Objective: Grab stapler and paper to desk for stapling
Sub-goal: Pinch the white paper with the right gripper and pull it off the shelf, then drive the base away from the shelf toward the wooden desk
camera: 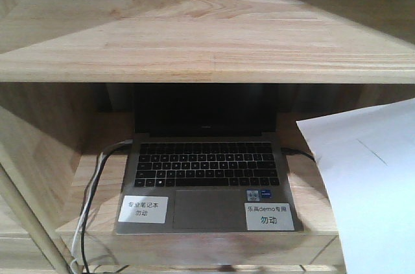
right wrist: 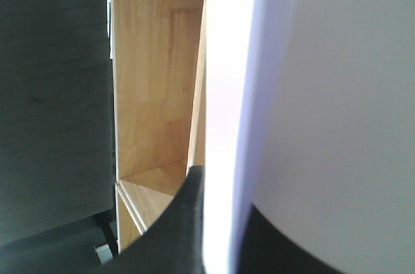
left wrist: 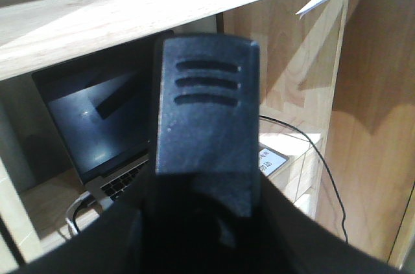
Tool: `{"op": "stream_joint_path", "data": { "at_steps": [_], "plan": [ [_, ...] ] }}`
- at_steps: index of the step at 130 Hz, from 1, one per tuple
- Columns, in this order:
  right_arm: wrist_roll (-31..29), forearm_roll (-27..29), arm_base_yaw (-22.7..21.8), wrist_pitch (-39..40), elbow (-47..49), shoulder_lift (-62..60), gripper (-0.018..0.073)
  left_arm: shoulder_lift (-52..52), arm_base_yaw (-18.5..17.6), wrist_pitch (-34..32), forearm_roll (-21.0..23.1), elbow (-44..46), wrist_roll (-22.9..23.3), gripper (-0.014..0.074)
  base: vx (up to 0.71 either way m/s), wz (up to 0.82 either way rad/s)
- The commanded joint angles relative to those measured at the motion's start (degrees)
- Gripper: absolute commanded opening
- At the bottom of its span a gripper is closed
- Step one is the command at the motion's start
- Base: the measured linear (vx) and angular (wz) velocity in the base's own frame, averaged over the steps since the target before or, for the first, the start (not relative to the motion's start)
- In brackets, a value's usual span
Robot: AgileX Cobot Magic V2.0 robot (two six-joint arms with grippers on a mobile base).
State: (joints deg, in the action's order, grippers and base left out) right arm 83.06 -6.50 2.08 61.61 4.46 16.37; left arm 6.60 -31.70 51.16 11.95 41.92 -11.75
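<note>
- Where the front view looks into a wooden shelf [camera: 194, 34], the paper [camera: 369, 183] hangs in the air at the right. It is tilted, and its upper left corner lies over the right end of the lower board [camera: 311, 199].
- The right gripper [right wrist: 219, 238] grasps the paper. In the right wrist view its dark jaws sit on either side of the sheet's bright edge, pressed against it.
- The stapler [left wrist: 206, 92] stands upright in the left gripper [left wrist: 198, 238], a black end with three grooves on top. The jaws are clenched on its lower part, which is in shadow.
- The stapler is held in front of the shelf, resting on no surface.
- A laptop [camera: 204, 177] sits open at the middle of the lower board. Its screen is dark, and a white label [camera: 144, 209] sits at each front corner.
- Cables [camera: 91, 190] run from its left side down over the board's front edge.
</note>
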Motion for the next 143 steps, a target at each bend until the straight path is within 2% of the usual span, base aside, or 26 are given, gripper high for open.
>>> {"op": "stream_joint_path", "data": {
  "at_steps": [1, 59, 143],
  "plan": [
    [-0.50, -0.07, -0.44, 2.19, 1.49, 0.67, -0.0006, 0.93, -0.26, -6.54, 1.13, 1.39, 0.06, -0.0006, -0.01, 0.05],
    [-0.50, -0.07, -0.44, 2.38, 1.49, 0.67, -0.0006, 0.93, -0.26, -6.54, 1.13, 1.39, 0.06, -0.0006, -0.04, 0.16],
    [-0.50, -0.07, -0.44, 2.38, 1.49, 0.67, -0.0006, 0.93, -0.26, -6.54, 1.13, 1.39, 0.06, -0.0006, -0.10, 0.39]
  ]
}}
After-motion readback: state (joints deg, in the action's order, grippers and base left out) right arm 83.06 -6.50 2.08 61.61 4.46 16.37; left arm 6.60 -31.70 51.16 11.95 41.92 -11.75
